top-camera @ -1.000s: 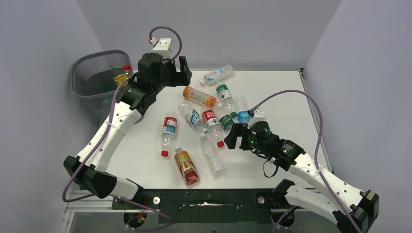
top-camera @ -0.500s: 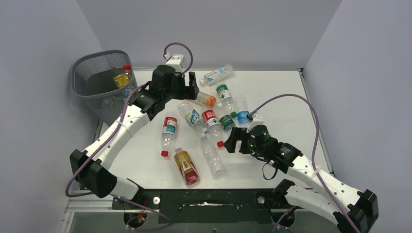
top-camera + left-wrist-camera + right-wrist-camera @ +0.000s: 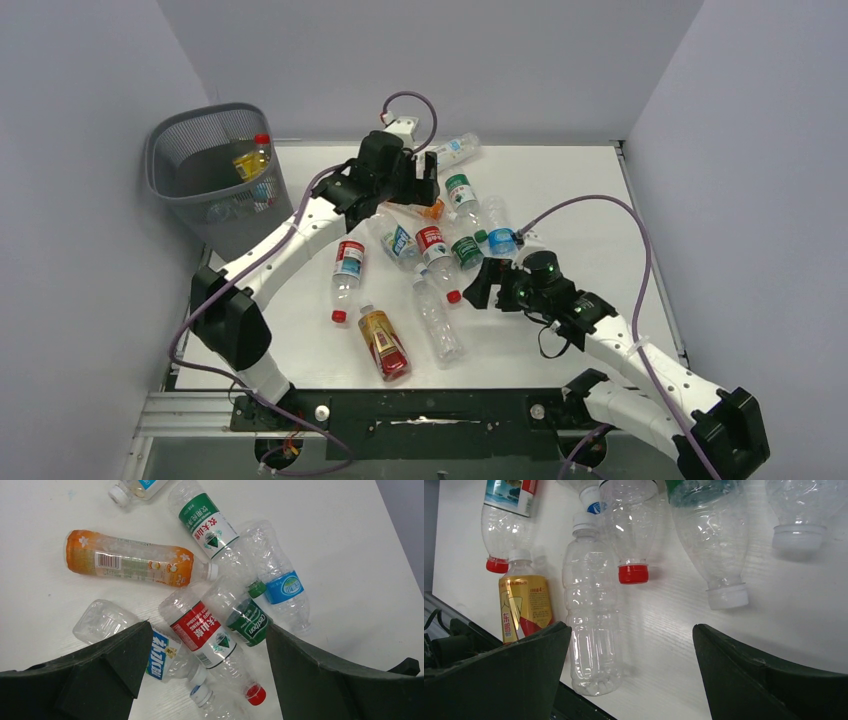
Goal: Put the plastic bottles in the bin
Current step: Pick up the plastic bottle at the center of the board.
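On the table (image 3: 350, 555), a green-labelled bottle (image 3: 246, 621) reads "C'estbon".

Dark grey mesh bin (image 3: 228, 222) — orange bottle (image 3: 130, 562), red-labelled bottle (image 3: 200, 632), white table (image 3: 560, 170)

A white table (image 3: 580, 190) with a matte, faintly ribbed top fills the middle of the space. It is boxed in by 3 plain pale grey-lilac walls: a back wall (image 3: 450, 60), a left wall (image 3: 70, 250) and a right wall (image 3: 760, 200), the back and right ones meeting the tabletop's edges. A black mounting plate (image 3: 430, 410) runs along the near edge beside a silver metal rail (image 3: 190, 425), and the light is soft and even, leaving only faint shadows on the tabletop.
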You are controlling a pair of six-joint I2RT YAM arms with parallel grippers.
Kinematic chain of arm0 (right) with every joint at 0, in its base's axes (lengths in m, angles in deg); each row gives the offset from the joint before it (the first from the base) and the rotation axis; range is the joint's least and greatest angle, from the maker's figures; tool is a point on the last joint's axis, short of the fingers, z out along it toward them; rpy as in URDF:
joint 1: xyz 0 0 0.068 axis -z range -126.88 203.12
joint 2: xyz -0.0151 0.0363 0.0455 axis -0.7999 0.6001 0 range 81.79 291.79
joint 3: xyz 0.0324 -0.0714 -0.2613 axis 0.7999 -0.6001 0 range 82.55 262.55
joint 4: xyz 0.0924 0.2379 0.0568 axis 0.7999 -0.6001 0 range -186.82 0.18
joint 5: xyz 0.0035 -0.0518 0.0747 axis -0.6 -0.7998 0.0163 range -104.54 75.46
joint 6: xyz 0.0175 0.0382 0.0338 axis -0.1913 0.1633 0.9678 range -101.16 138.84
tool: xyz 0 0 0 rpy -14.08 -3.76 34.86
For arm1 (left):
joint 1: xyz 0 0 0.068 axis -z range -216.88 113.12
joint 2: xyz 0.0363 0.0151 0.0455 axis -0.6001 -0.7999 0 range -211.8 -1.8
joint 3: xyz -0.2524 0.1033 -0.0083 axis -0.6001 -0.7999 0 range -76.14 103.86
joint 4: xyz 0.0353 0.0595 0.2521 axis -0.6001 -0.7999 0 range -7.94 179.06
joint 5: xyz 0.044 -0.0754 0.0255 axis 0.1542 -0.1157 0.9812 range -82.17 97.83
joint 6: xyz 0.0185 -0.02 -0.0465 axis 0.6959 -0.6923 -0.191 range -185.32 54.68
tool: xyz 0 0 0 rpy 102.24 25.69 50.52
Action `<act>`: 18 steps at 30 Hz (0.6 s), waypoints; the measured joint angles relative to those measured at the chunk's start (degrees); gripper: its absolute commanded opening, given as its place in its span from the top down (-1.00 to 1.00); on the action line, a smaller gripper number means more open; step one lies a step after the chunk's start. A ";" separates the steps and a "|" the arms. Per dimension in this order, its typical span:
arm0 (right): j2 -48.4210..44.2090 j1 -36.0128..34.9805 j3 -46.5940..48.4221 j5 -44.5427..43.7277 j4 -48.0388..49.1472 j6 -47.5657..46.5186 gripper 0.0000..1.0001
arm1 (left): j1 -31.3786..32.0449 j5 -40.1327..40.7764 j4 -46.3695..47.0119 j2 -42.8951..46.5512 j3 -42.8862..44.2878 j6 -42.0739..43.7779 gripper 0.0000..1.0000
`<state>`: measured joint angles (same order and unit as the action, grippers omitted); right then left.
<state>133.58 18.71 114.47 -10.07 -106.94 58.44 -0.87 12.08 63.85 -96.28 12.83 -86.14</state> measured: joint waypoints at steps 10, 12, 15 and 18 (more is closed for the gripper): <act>2.51 7.56 -1.09 7.39 2.27 -4.22 -0.96 | 0.46 -0.17 0.68 -5.92 5.42 0.02 -0.68; 2.89 9.29 -1.20 8.92 2.40 -4.85 -0.96 | 0.55 -0.20 1.14 -7.67 7.02 0.02 -0.68; 3.21 11.89 -1.38 10.91 2.51 -5.79 -0.96 | 0.79 -0.28 1.38 -9.73 8.44 0.04 -0.68; 3.21 13.84 -1.40 12.55 2.49 -6.58 -0.96 | 1.09 -0.46 1.44 -11.37 9.25 0.02 -0.68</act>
<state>136.79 32.54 113.07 2.48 -104.45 51.86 0.22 11.62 65.29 -107.64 22.08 -86.12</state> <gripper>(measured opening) 0.980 0.840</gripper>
